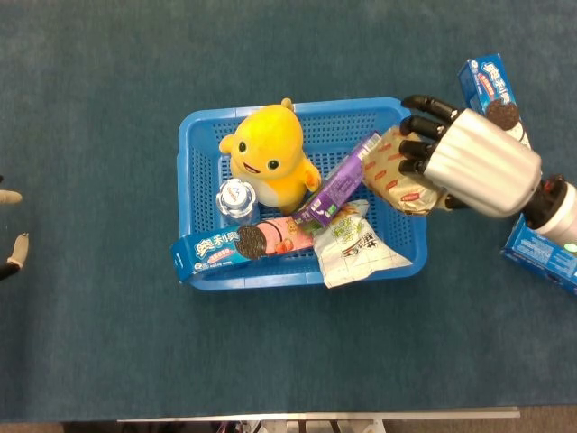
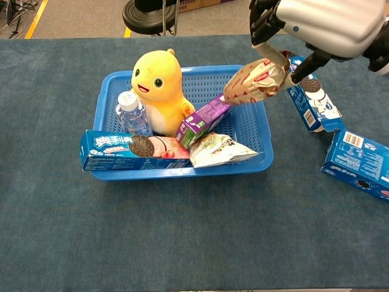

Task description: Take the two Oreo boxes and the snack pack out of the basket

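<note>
My right hand grips a tan and red snack pack and holds it up above the right end of the blue basket. A pink-and-blue Oreo box lies along the basket's front edge. Two blue Oreo boxes lie on the table to the right, one far and one near. Only fingertips of my left hand show at the left edge, apart and holding nothing.
In the basket are a yellow plush, a water bottle, a purple carton leaning on its side, and a white snack bag. A black chair stands beyond the table.
</note>
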### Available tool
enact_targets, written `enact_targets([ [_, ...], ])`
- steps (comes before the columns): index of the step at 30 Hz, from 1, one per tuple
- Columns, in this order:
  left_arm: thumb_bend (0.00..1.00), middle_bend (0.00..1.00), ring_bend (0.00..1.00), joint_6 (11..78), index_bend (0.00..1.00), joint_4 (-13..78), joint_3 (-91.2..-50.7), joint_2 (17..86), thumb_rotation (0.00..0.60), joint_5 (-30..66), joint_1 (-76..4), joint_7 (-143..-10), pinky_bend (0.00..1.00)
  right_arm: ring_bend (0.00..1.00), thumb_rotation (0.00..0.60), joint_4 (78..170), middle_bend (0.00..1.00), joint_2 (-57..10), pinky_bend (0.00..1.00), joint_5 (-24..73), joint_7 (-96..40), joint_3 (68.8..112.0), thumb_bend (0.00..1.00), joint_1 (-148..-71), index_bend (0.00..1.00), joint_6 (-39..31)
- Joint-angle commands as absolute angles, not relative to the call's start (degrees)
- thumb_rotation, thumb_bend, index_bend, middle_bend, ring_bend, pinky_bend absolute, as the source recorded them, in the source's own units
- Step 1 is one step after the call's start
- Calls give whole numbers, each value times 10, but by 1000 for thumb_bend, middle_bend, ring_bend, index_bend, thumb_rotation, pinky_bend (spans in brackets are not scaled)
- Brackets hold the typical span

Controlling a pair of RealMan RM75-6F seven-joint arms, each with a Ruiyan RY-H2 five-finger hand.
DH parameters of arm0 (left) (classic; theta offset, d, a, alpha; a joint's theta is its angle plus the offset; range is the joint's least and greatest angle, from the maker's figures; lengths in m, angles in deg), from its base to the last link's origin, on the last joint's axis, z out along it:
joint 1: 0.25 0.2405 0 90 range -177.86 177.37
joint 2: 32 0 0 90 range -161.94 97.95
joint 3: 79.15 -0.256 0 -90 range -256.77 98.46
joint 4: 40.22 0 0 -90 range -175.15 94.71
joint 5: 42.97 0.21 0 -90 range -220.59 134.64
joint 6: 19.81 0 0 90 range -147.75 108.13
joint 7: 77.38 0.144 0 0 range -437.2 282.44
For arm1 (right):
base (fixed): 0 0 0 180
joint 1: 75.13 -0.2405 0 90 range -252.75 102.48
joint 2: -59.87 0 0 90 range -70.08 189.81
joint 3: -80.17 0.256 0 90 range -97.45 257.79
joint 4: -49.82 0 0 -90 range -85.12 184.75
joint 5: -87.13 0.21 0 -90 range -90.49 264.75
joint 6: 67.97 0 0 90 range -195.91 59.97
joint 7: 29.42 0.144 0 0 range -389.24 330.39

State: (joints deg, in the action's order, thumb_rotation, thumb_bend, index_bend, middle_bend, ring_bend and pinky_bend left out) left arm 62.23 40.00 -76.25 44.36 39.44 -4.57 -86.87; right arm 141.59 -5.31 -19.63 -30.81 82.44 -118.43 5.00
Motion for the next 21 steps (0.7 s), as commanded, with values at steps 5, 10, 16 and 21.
enact_targets([
  [5, 343, 193, 109, 627, 317, 412, -760, 438, 600, 399, -49, -859, 358, 399, 600, 1493, 716, 23, 251, -183, -388, 841, 0, -1167, 801, 43],
  [10, 344, 193, 109, 630, 317, 424, -758, 432, 600, 403, -51, -849, 358, 400, 600, 1559, 716, 89, 251, -145, -473, 839, 0, -1143, 800, 9],
  [16, 343, 193, 109, 629, 317, 435, -756, 429, 600, 406, -57, -839, 358, 408, 600, 1654, 698, 171, 251, -38, -614, 833, 0, -1114, 799, -62],
  [21, 344, 193, 109, 627, 317, 438, -757, 430, 600, 405, -59, -832, 358, 358, 600, 1713, 546, 210, 250, 112, -732, 825, 0, -1114, 639, -131],
])
